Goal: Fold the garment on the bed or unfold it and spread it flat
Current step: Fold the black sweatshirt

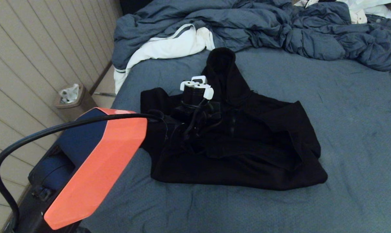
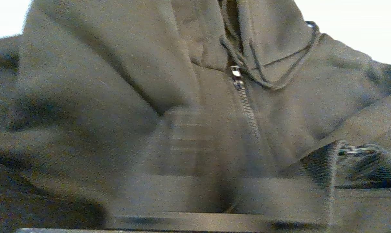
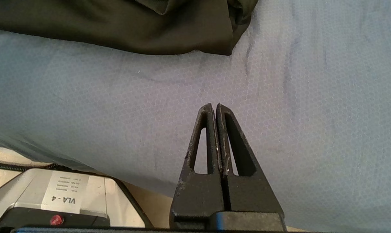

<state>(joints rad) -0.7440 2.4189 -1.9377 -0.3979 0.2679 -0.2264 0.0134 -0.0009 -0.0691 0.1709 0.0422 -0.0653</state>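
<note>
The garment (image 1: 247, 145), a black zip hoodie, lies bunched and partly folded on the bed (image 1: 344, 113), with its hood (image 1: 221, 61) pointing away from me. My left gripper (image 1: 197, 84) is low over the hoodie's upper chest, just left of the hood. Its wrist view is filled with the hoodie (image 2: 117, 81), the zipper (image 2: 245, 106) and the drawstring (image 2: 279, 85). My right gripper (image 3: 215, 106) is shut on nothing above bare sheet (image 3: 279, 81) near the bed's front edge. The hoodie's hem (image 3: 117, 29) lies beyond it.
A rumpled blue-grey duvet (image 1: 247, 26) is heaped across the far side of the bed, with a white cloth with grey stripes (image 1: 169, 45) at its left end. A small bin (image 1: 73, 100) stands on the floor by the panelled wall. My base (image 3: 62, 200) sits beside the bed edge.
</note>
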